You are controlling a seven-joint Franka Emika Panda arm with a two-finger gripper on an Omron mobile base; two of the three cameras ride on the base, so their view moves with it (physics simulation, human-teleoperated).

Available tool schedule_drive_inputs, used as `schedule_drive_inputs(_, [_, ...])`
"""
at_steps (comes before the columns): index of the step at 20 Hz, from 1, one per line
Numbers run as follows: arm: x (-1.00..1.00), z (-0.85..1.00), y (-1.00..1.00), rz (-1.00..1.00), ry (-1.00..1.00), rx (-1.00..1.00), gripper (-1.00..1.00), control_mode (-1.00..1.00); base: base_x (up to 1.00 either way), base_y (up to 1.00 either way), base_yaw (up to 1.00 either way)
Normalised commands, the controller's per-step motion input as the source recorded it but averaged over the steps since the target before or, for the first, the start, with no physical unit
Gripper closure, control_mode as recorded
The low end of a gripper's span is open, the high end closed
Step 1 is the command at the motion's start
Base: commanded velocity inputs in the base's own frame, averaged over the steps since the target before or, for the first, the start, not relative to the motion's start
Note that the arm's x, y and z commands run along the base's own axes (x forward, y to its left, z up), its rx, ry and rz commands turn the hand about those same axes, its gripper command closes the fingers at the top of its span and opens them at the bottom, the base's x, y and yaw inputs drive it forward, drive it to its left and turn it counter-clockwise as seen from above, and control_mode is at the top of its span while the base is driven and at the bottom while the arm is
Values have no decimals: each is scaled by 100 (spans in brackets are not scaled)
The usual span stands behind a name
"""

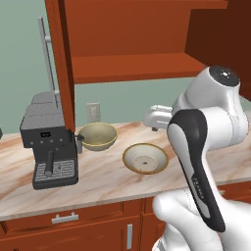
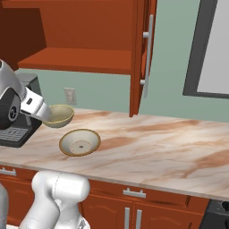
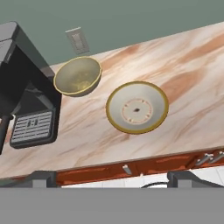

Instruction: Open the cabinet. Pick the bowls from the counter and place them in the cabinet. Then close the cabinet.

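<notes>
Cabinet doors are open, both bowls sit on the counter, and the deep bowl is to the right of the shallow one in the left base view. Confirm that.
One detail is wrong: in the left base view the deep bowl sits left of the shallow bowl, next to the coffee machine. The rest holds: the cabinet is open and both bowls are on the counter.

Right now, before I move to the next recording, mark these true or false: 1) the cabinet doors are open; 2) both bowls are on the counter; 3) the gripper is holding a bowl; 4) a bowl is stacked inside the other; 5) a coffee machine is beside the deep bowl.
1) True: the cabinet stands open.
2) True: the deep bowl and the shallow bowl sit on the counter.
3) False: the gripper is open and empty, above the counter.
4) False: they sit apart, side by side.
5) True: the coffee machine is next to it.
</notes>
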Motion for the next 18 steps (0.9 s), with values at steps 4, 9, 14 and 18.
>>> schedule_drive_inputs(4, [22, -29, 0, 0, 0, 0, -100, -100, 0, 0, 0])
schedule_drive_inputs(9, [23, -27, 0, 0, 0, 0, -100, -100, 0, 0, 0])
schedule_drive_inputs(14, [21, -26, 0, 0, 0, 1, -100, -100, 0, 0, 0])
schedule_drive_inputs(18, [30, -26, 0, 0, 0, 1, -100, -100, 0, 0, 0])
